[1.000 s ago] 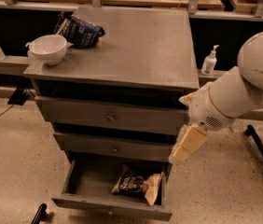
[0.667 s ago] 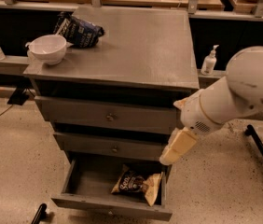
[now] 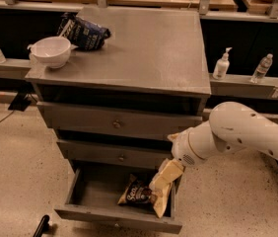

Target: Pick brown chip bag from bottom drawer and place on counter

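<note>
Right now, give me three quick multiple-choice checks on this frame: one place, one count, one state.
1. Where is the brown chip bag? A on the floor; B in the bottom drawer; C in the top drawer.
2. How many things sit on the counter? A one; B two; C four.
3. The bottom drawer is: A pulled open; B shut; C taken out.

1 B: the bag lies inside it, with the gripper at the bag's right end.
2 B: only a white bowl and a dark blue chip bag.
3 A: its inside shows.
</note>
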Robot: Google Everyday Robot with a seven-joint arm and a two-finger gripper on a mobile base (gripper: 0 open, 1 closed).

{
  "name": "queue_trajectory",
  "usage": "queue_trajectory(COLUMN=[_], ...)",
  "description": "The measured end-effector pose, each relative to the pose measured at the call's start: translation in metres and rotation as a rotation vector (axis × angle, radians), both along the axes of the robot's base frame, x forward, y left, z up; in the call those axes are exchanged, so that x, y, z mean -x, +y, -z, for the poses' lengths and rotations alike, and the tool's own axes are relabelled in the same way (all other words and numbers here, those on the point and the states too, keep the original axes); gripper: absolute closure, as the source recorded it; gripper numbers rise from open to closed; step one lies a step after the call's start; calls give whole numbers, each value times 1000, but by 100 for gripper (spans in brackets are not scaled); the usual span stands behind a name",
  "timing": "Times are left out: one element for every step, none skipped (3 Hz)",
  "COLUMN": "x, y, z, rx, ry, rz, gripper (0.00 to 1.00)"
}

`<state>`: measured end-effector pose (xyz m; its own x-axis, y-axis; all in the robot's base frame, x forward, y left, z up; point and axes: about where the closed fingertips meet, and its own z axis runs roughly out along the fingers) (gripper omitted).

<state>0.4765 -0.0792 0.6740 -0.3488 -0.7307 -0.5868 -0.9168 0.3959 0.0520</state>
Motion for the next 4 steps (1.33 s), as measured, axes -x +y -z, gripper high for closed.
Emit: queue_trajectory(x=[-10, 6, 7, 4], y=[3, 15, 32, 35], z=[33, 113, 182, 195], rx=[-23, -29, -51, -67], ry=[-9, -43, -113, -117], rz=[4, -65, -105, -85], gripper=[0, 0, 0, 0])
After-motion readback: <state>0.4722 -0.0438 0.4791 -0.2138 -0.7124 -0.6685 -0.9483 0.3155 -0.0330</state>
